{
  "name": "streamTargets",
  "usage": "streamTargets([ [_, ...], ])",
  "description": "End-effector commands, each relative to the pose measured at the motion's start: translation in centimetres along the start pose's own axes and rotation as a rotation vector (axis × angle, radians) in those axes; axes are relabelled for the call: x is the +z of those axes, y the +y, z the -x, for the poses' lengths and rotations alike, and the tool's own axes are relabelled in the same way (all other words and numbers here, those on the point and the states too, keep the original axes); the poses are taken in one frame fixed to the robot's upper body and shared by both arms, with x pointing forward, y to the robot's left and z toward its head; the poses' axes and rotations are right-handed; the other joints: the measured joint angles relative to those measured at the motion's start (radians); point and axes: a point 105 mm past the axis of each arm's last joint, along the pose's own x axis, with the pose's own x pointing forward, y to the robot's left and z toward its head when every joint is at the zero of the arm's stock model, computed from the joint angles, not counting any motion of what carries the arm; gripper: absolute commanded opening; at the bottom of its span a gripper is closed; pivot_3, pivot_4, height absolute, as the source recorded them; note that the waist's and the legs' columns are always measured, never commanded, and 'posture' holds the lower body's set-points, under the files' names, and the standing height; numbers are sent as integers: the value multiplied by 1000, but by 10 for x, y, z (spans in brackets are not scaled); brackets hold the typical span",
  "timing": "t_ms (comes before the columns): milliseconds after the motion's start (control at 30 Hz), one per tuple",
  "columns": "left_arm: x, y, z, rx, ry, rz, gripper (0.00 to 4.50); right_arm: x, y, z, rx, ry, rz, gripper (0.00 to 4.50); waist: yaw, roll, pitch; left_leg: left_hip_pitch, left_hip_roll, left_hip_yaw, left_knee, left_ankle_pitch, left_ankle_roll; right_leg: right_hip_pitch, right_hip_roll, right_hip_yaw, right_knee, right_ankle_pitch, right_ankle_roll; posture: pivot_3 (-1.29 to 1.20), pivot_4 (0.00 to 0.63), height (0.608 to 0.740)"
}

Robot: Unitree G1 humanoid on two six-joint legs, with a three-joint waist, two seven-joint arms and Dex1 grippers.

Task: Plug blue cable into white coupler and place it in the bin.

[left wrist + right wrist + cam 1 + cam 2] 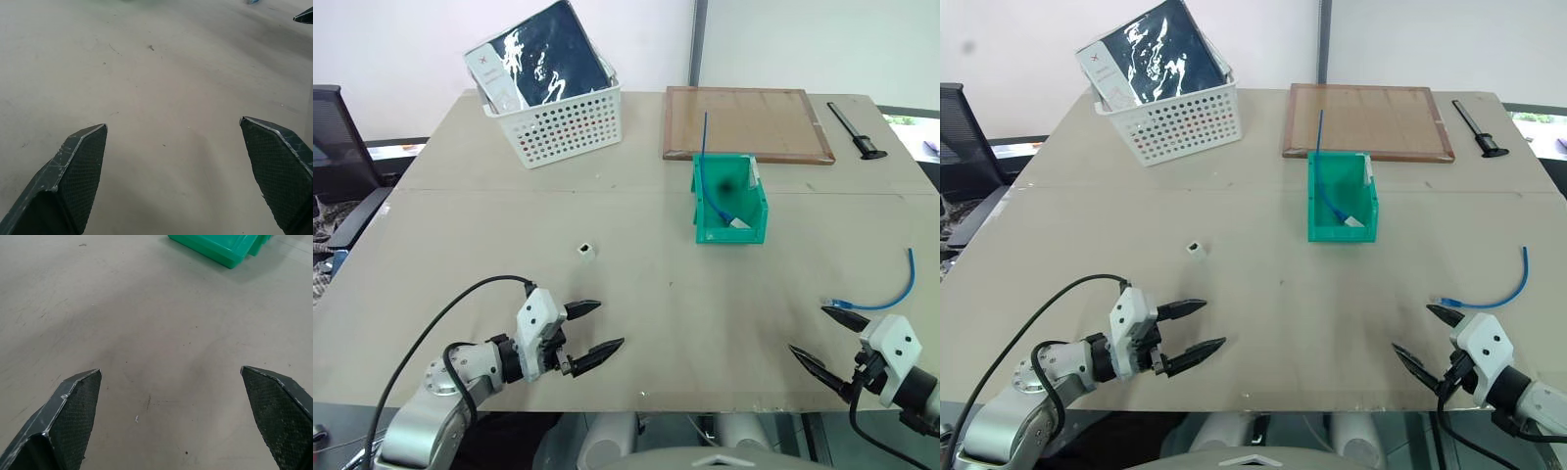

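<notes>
Both grippers hang low over the front edge of the table (636,196), and each is spread wide with nothing between its fingers: the left gripper (595,328) near the front left corner, the right gripper (822,338) near the front right corner. The blue cable (886,294) lies curved near the right edge, and its plug end is just beside the upper finger of the right gripper. The white coupler (585,252) stands alone left of the middle, further in from the front edge than the left gripper and apart from it. The bin (729,201) stands past the middle toward the back edge, and another, straighter blue cable (705,162) already leans in it. No part is picked up yet, so the step in hand seems to be the first grasp. It is better to pinch the cable close behind its plug, so the end stays stiff for the socket, and to take the coupler by its sides with the dark opening left free.
</notes>
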Motion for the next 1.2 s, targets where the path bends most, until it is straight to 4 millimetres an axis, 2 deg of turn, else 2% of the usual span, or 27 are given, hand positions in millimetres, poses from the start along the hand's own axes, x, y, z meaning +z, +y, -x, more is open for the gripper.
streamTargets([
  [33,28,-4,-5,-36,-69,-48,4438,19,-4,0,-32,-59,42,4500,1,0,0,0,0,0,0,0,0,0,0,0,0,0,0,0,150,738],
  [133,57,-14,-18,-112,-144,-65,4438,33,-19,-3,-79,-82,55,4500,7,0,0,-1,0,-1,1,0,0,0,0,-1,0,0,0,0,150,738],
  [267,68,-25,-26,-222,-140,-102,4438,29,-48,8,-106,56,123,4500,9,1,0,0,-1,2,1,0,1,0,0,1,0,0,0,0,150,738],
  [367,69,-31,-28,-303,-120,-151,4438,27,-76,23,-68,178,173,4500,9,1,1,-1,-1,6,1,-1,1,0,1,0,0,1,-1,0,150,738],
  [500,68,-38,-31,-359,-111,-185,4500,19,-96,31,14,319,226,3289,9,0,1,0,-1,8,1,-1,1,0,1,1,-1,0,0,0,150,738],
  [533,69,-39,-32,-368,-112,-192,4500,17,-99,31,44,346,237,2699,9,0,1,0,-1,8,1,-1,1,0,1,1,-1,0,0,0,150,738],
  [733,74,-43,-38,-385,-121,-222,4500,14,-119,17,97,396,208,2699,4,0,1,0,-1,8,2,-1,1,1,1,1,0,0,0,0,150,738],
  [967,82,-40,-39,-364,-124,-245,4500,-5,-120,0,199,448,144,2699,1,1,2,-1,-1,8,2,-1,1,1,1,1,-1,3,-4,0,150,738],
  [1067,82,-40,-39,-355,-125,-246,4500,-13,-121,-2,214,474,141,1918,-3,1,2,0,-1,8,2,-1,1,1,1,1,0,3,-4,0,150,738],
  [1167,81,-39,-37,-349,-122,-244,4500,-14,-121,-4,219,463,143,640,-4,1,2,0,-1,8,2,-1,1,1,1,1,0,3,-4,0,150,738],
  [1200,80,-38,-37,-345,-119,-244,4500,-12,-121,-6,218,450,150,48,-5,1,2,0,-1,8,2,-1,1,1,1,1,0,3,-4,0,150,738],
])
